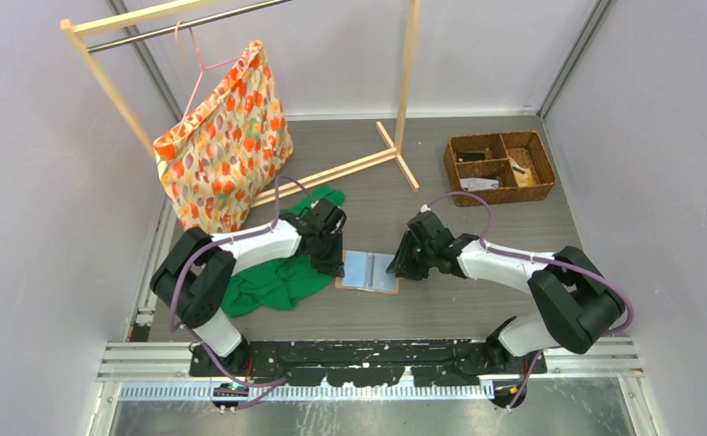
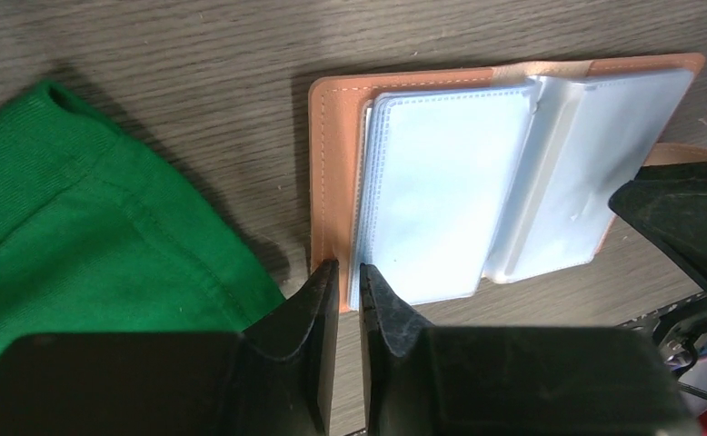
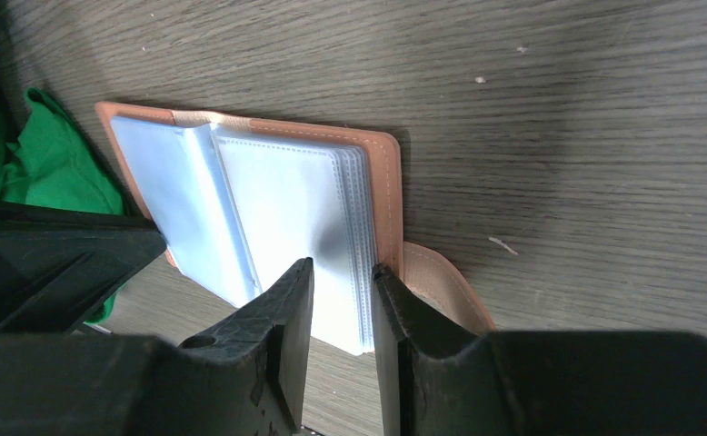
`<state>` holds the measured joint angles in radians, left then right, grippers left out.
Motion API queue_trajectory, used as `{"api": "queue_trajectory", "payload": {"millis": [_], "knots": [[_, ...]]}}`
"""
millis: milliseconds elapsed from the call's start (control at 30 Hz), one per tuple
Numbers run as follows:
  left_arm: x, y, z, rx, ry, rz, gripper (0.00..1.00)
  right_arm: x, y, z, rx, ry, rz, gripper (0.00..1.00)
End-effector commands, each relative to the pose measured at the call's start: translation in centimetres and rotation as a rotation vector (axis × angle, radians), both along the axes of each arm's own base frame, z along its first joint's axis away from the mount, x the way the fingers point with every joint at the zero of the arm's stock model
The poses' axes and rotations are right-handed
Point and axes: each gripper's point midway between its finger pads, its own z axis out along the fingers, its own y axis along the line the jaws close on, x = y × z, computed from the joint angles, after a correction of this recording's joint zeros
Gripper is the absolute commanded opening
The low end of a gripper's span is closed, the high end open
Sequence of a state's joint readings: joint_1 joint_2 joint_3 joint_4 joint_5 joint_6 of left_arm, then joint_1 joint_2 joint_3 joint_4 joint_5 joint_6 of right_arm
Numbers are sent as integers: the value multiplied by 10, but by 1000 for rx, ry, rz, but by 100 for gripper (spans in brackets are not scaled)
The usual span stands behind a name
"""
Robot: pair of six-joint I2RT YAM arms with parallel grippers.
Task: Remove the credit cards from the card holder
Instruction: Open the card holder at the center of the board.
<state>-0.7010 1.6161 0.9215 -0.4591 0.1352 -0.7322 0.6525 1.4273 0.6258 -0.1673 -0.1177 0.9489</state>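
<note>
Salmon-pink card holder (image 1: 368, 271) lies open on the bench (image 1: 441, 304), green cloth (image 1: 273, 282) at its 9 o'clock; left claw (image 2: 343, 271) nips its cover (image 2: 332, 136); right claw (image 3: 341, 268), apart, straddles the sleeves (image 3: 277, 200). We risk pinching whole sleeves, not cards.

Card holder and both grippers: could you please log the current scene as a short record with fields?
card holder: lying open on the table, salmon cover down, clear sleeves facing up
left gripper: nearly closed, apparently pinching the cover's left edge
right gripper: jaws parted, straddling the edge of the right-hand sleeves
removed so far: nothing visible outside the holder
nearby: green cloth just left of the holder; wicker basket far right, well apart
</note>
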Motion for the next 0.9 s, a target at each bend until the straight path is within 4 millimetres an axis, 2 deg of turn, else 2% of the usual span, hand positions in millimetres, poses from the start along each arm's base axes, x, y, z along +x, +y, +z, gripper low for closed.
{"api": "queue_trajectory", "payload": {"millis": [0,433,867], "knots": [[1,-7,-7,-22,6,-21,16,6,6,7,14,-17,12,34],[-8,-8,-32,-24,68,-26,15,9,20,31,74,-38,60,31],[-6,-15,-32,-49,71,-35,14,15,33,56,117,-66,102,29]]}}
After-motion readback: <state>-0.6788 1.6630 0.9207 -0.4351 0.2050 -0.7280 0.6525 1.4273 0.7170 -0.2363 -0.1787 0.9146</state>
